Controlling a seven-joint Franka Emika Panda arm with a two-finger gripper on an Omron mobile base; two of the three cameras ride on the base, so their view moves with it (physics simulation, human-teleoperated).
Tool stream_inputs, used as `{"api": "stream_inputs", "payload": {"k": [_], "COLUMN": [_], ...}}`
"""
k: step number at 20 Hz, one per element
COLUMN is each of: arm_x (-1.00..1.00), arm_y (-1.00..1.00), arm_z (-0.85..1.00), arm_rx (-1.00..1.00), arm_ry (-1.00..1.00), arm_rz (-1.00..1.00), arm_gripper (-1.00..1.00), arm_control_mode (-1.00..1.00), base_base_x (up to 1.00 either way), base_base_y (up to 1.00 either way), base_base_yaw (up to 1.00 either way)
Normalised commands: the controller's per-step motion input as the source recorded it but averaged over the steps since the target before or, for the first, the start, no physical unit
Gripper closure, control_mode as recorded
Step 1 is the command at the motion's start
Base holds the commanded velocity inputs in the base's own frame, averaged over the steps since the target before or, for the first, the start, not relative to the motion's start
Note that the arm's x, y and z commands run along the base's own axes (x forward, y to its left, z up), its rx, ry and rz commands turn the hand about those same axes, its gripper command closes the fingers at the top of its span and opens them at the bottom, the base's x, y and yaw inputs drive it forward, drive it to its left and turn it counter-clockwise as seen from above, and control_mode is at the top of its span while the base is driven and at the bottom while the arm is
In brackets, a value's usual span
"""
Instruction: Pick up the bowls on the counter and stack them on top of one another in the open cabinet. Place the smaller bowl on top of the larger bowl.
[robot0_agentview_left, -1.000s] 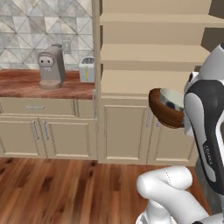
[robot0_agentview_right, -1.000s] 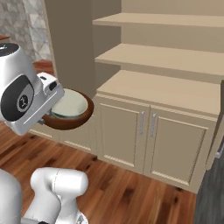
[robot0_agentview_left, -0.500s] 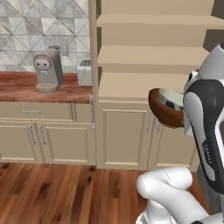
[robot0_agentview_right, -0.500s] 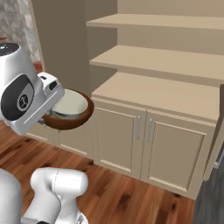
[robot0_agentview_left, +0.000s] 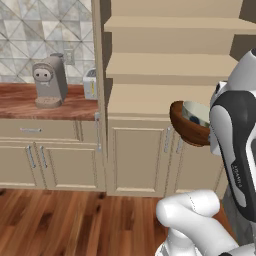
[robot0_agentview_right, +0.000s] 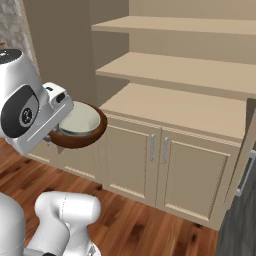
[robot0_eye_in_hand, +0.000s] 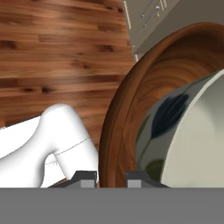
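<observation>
Mostly cropped, gripper (robot0_eye_in_hand: 111, 178) pinches brown bowl (robot0_eye_in_hand: 131, 113) rim; pale bowl (robot0_eye_in_hand: 192, 140) nested inside.

Between the jaws, the brown bowl (robot0_eye_in_hand: 131, 109) looks like glossy grained wood; the pale bowl (robot0_eye_in_hand: 192, 135) inside looks smooth, glazed.

larger bowl (robot0_agentview_left: 182, 125): far side hidden behind the white arm in the left base view; near edge covered by the wrist in the right base view; cut by the right edge of the hand view.
smaller bowl (robot0_agentview_left: 196, 114): only part of the rim and inside visible above the brown rim; lower body hidden within it.
gripper (robot0_eye_in_hand: 111, 178): only two finger tips visible, either side of the brown rim.
counter (robot0_agentview_left: 20, 104): cut off by the left edge.
</observation>
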Motion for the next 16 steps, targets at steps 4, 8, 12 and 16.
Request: {"api": "stream_inputs", "payload": {"k": [4, 8, 12, 16], "arm_x": [0.00, 0.00, 0.00, 0.00], "arm_y": [0.00, 0.00, 0.00, 0.00], "arm_z": [0.00, 0.00, 0.00, 0.00], "arm_rx": [0.00, 0.00, 0.00, 0.00], "arm_ry": [0.00, 0.00, 0.00, 0.00], "arm_rz": [0.00, 0.00, 0.00, 0.00], "arm_gripper": [1.00, 1.00, 1.00, 1.00], "arm_control_mode": [1.00, 1.00, 1.00, 1.00], "base_base_x": [0.26, 0.29, 0.31, 0.31], "base_base_y": [-0.37, -0.34, -0.32, -0.33], "base_base_yaw": [0.00, 0.00, 0.00, 0.00]}}
